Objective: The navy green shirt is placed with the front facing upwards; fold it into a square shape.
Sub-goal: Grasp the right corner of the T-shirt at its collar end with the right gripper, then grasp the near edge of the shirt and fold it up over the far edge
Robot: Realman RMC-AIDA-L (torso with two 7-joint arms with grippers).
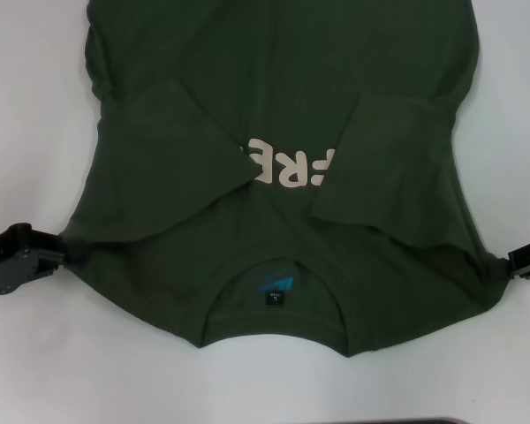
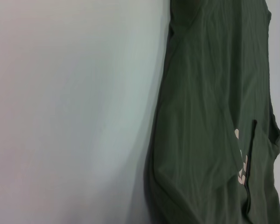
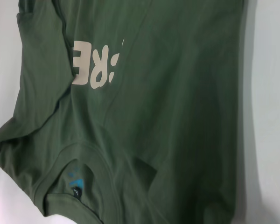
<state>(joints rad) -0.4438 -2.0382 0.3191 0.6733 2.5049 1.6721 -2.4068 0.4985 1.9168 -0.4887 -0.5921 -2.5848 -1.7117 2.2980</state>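
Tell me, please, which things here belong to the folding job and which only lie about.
Belong to the job:
shirt, both sleeves folded in
left gripper, at one shoulder edge
right gripper, at the other shoulder edge

Only lying about:
nothing but the white table

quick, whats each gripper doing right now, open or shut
Left gripper: at the left shoulder edge of the navy green shirt; shut on the cloth.
Right gripper: at the shirt's right shoulder edge; open or shut cannot be told.

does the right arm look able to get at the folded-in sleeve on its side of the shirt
Probably yes: the right tool sits at the dark olive-green cotton T-shirt's shoulder edge, and the folded-in sleeve lies flat on top with nothing covering it.
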